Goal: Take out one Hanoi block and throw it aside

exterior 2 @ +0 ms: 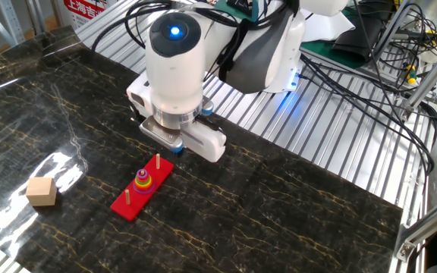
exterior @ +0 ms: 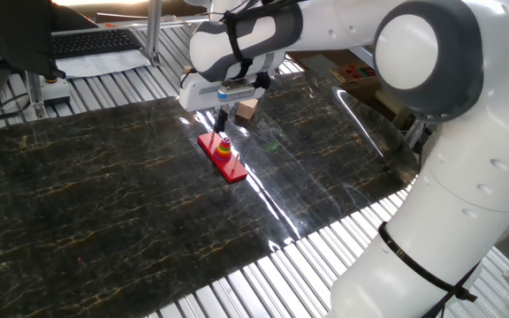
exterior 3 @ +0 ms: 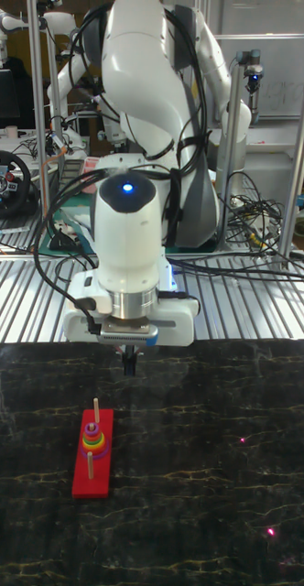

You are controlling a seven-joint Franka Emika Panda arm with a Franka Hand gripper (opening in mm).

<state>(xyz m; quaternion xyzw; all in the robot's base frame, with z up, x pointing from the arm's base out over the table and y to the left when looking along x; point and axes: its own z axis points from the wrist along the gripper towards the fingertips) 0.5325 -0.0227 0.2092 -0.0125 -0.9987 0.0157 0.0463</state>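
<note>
Currently, item one: my gripper [exterior 3: 130, 363], mid-frame, hanging above the tower for a top-down pick; jaws shut, nothing held. Item two: Hanoi block [exterior 3: 92, 427], lower left, topping the ring stack on the red base [exterior 3: 91, 477], middle peg.

Dark marbled table [exterior: 104, 203], gold-veined, glossy with glare. Tan wooden cube [exterior 2: 42, 191] near one edge, well apart from flat red base [exterior 2: 127, 206] bearing three thin pegs. Beyond the far edge: keyboard [exterior: 94, 41], tangled cables [exterior 2: 370, 68], steering wheel [exterior 3: 7, 183] behind metal slats.
</note>
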